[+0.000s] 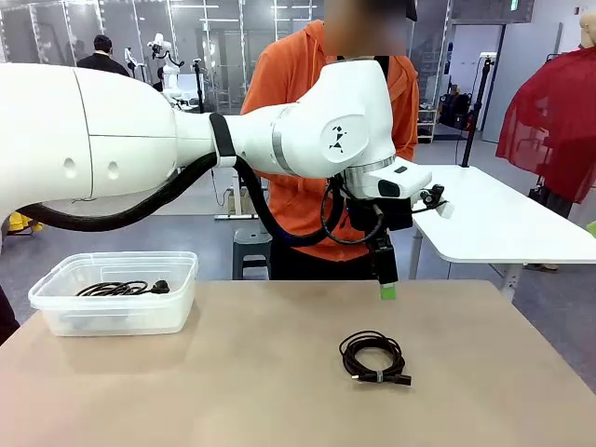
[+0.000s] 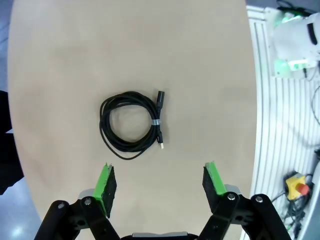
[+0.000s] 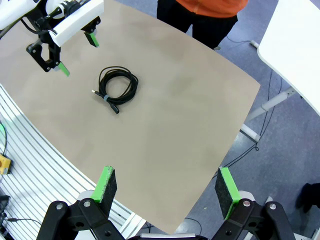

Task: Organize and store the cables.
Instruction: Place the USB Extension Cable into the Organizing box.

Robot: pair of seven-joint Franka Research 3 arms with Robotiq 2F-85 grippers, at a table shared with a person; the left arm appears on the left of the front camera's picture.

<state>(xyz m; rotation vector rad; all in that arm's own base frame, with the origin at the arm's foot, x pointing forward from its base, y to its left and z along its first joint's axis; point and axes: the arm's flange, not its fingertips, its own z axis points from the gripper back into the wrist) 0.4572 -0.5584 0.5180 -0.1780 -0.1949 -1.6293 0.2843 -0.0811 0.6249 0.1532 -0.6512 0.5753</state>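
black cable [image 1: 374, 358] in a tied coil on table [image 1: 233, 382], left gripper [image 2: 158, 176] hanging near it, jaws wide, empty

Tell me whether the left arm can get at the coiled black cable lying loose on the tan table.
Probably yes. The left claw hangs open above the tan table, and the coiled black cable lies alone just ahead of it. Nothing stands between them.

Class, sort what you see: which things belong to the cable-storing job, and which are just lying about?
Job: coiled cable on the table; cable in the bin; clear plastic bin.
Lying about: white side table; grey stool; yellow box with red button.
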